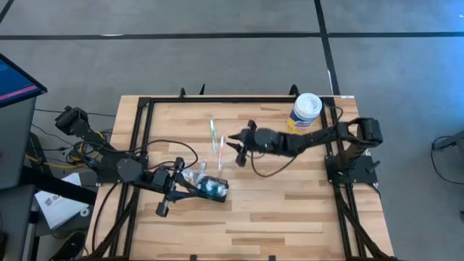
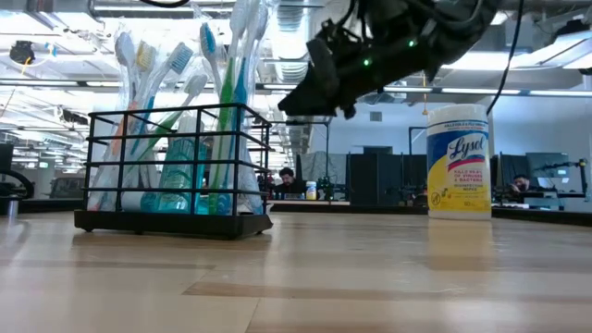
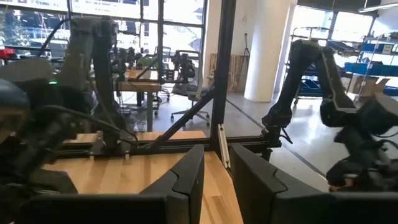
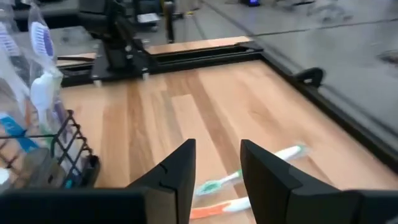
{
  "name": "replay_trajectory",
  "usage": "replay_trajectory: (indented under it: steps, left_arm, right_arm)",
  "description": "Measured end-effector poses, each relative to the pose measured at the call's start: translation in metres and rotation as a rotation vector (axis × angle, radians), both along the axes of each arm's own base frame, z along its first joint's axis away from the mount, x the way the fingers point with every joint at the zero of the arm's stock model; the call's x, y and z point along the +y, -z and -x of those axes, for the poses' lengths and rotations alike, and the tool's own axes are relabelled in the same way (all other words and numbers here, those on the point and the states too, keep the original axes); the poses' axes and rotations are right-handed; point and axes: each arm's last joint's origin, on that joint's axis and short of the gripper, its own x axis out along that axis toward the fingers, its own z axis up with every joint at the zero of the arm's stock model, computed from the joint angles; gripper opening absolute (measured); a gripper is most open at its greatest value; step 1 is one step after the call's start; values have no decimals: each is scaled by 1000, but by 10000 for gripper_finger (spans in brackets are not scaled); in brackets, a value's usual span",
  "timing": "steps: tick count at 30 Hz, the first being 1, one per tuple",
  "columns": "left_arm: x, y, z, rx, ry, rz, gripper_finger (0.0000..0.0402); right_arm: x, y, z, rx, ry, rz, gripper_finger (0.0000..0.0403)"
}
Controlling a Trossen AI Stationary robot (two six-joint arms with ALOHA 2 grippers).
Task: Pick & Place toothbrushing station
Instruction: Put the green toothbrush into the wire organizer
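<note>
The toothbrushing station (image 1: 210, 188) is a black wire rectangular holder with several toothbrushes and a blue bottle standing in it. It stands upright on its base on the table, as the low view (image 2: 176, 222) and the right wrist view (image 4: 68, 146) show. My left gripper (image 1: 163, 208) is just left of it, its fingers (image 3: 186, 180) a narrow gap apart and empty. My right gripper (image 1: 233, 148) hovers open and empty at mid-table above loose toothbrushes (image 4: 249, 174); it also shows in the low view (image 2: 301, 97) and in its own wrist view (image 4: 217, 168).
A green-and-white toothbrush (image 1: 213, 133) and an orange one (image 4: 224, 208) lie flat on the table under my right gripper. A yellow-and-white Lysol canister (image 1: 306, 112) stands at the far right, also in the low view (image 2: 459, 162). A black frame (image 1: 145, 101) edges the table.
</note>
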Motion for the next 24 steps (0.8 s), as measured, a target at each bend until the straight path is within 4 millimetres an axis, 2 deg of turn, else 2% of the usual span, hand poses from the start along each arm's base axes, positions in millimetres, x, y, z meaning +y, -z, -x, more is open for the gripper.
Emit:
replay_trajectory:
  steps: [4,7,10,17,24]
  left_arm:
    - [4,-1,0,-21,-55,-88,74]
    - [11,-4,2,-23,-235,-195,71]
    - [24,-12,8,-30,-415,-301,61]
    - [78,-27,21,-19,-609,-338,30]
    - [140,-10,16,153,-701,-273,3]
  right_arm:
    - [-28,3,4,20,-47,-82,118]
    - [-41,6,7,48,-64,-133,118]
    - [-44,8,8,61,-80,-141,118]
    - [-44,7,8,72,-131,-81,118]
    - [-44,7,8,86,-163,-12,118]
